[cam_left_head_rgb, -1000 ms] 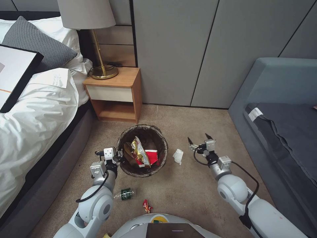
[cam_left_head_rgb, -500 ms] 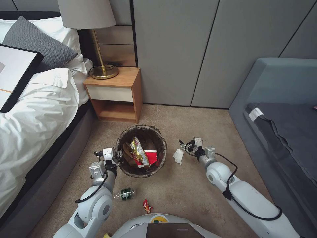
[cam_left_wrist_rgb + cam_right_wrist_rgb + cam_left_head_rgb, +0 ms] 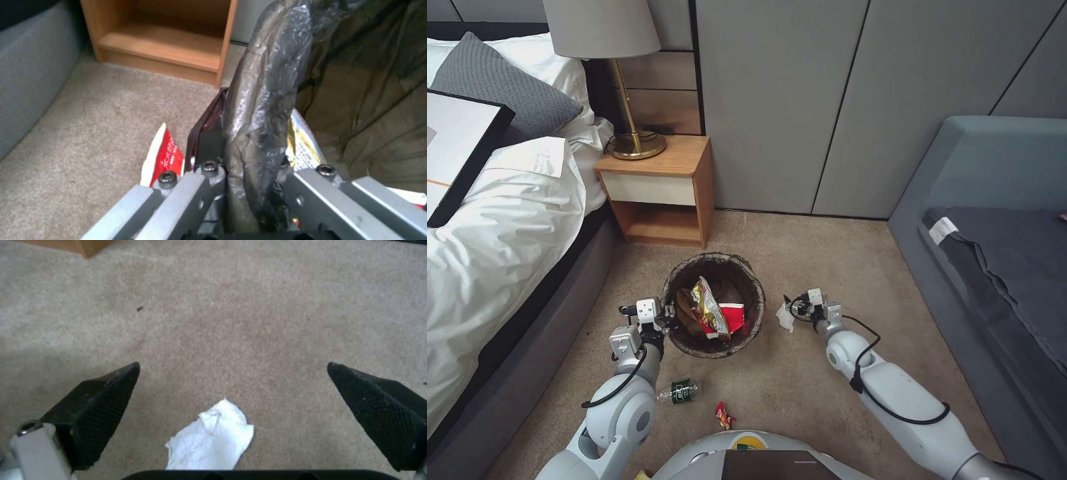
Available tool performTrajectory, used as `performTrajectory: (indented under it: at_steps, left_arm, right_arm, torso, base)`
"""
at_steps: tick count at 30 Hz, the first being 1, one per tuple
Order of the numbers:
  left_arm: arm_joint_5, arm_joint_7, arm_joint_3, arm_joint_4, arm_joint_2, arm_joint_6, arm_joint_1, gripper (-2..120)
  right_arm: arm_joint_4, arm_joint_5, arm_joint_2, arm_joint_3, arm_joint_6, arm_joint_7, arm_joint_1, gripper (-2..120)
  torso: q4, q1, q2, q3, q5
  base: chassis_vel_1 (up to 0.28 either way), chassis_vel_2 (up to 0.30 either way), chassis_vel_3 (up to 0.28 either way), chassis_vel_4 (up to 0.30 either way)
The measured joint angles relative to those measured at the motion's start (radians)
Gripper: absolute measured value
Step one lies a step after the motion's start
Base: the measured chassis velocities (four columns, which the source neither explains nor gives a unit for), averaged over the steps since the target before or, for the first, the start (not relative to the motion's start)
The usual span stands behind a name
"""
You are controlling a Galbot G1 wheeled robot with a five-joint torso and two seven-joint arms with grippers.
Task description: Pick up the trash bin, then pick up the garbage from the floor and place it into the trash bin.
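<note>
Gripping the bag-lined rim of the small round dark brown plastic trash bin [image 3: 714,303], the left gripper [image 3: 666,313] is clamped tight. Rightward, the right gripper [image 3: 231,386] gapes wide, crumpled white tissue wad [image 3: 211,440] on the floor below it.

White print runs along the red cup [image 3: 166,156] outside the bin, too blurred to read.
</note>
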Motion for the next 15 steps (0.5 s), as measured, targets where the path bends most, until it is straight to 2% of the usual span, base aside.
performTrajectory:
  at_steps: [5, 15]
  left_arm:
    - [-0.002, 0.000, -0.003, 0.000, 0.002, 0.000, -0.001, 4]
    - [-0.007, 0.000, -0.002, 0.003, 0.004, -0.001, -0.007, 4]
  right_arm:
    - [-0.078, -0.028, 0.055, -0.010, 0.013, -0.007, 0.016, 100]
    - [-0.158, -0.062, 0.129, -0.012, 0.024, -0.013, 0.021, 100]
  torso:
    - [0.0001, 0.000, 0.000, 0.000, 0.0002]
    - [0.0001, 0.000, 0.000, 0.000, 0.0002]
  base:
    - [0.000, 0.000, 0.000, 0.000]
    - [0.000, 0.000, 0.000, 0.000]
